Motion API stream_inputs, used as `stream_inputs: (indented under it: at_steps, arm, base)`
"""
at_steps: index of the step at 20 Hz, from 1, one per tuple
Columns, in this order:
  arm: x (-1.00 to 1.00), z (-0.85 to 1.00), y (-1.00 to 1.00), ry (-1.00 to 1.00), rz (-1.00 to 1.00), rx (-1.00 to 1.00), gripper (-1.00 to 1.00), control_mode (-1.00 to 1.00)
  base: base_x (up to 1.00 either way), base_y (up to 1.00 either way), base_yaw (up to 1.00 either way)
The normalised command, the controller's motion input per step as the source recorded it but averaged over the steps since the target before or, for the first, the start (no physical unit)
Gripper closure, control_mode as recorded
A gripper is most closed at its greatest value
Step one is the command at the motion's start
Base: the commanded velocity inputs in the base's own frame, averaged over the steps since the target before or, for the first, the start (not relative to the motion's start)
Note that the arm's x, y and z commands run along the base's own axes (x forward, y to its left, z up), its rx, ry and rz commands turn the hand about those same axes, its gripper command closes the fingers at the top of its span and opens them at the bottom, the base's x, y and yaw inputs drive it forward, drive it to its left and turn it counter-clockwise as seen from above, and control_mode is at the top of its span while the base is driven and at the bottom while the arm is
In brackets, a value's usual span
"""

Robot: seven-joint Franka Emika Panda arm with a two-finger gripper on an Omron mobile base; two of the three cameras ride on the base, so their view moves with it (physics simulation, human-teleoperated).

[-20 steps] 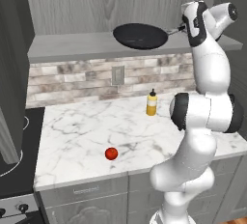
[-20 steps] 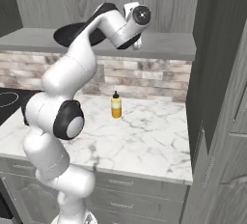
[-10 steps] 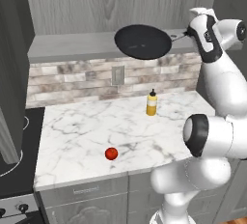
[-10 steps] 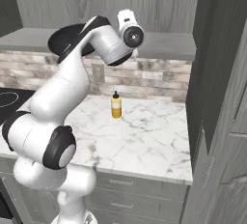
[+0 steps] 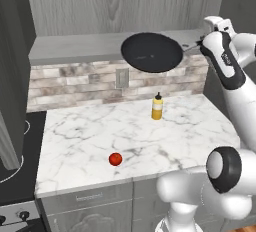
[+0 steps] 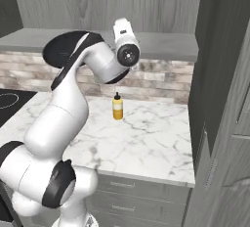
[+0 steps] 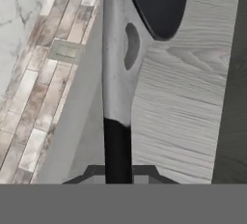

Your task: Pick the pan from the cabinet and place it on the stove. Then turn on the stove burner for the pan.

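The gripper (image 5: pixel 204 40) is clamped nearly closed on the pan's handle, though the fingers themselves are mostly hidden; the pan (image 5: pixel 151 52) hangs in the air beside the cabinet (image 5: pixel 75 48) shelf, above the counter (image 5: pixel 135 136).

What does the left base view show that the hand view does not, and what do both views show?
Left base view alone: a yellow bottle and a small red ball-like thing on the marble counter, and the black stove at the left.

Hand view alone: the silver neck that joins the pan to its dark handle, seen close, running down between the gripper tips.

Both: the black pan, held up by its handle, the grey shelf, the brick wall and the wall plate.
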Motion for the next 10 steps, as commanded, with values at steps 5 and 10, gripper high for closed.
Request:
stream_inputs:
  at_steps: [5,10]
  arm:
    - [-0.61,0.00,0.00,0.02,0.00,0.00,1.00,-1.00]
    - [-0.62,0.00,0.01,0.04,0.00,0.00,1.00,-1.00]
  base:
    - [0.00,0.00,0.00]
    - [0.00,0.00,0.00]
